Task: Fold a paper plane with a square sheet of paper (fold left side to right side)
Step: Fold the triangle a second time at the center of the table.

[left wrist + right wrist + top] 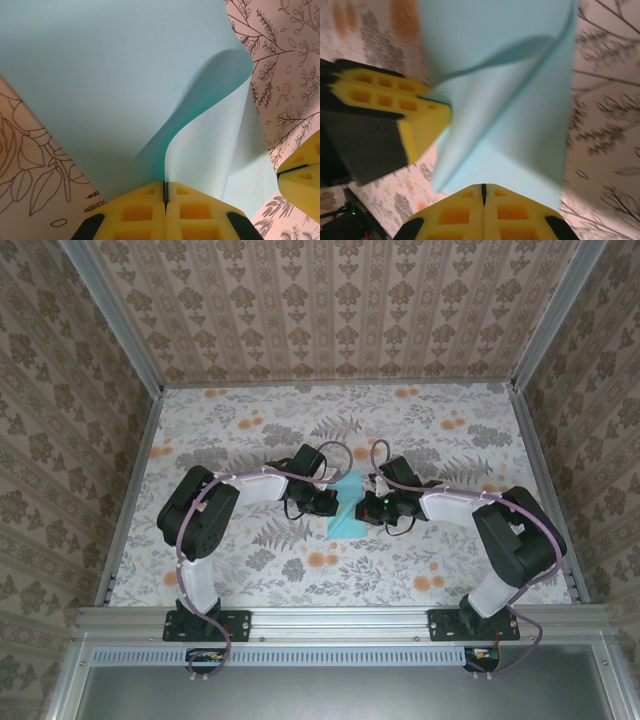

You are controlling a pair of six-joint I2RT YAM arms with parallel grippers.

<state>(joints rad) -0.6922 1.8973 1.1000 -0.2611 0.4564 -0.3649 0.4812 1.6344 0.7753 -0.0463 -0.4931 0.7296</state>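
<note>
well, the left jaws and right jaws are both clamped shut, the left on the curling square sheet of paper (100, 75) between them; whether the right pinches it too, I cannot tell.

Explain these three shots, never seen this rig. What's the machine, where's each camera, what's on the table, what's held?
Two robot arms bolted side by side, each ending in a two-finger gripper with yellow pads. The top view looks down from above and behind; the other two are wrist cameras looking past their own fingers. On the floral table lies a light-blue sheet of paper. The left gripper is shut on a lifted, curling flap of it. The right gripper is shut at the sheet's edge; whether it pinches paper, I cannot tell.
</note>
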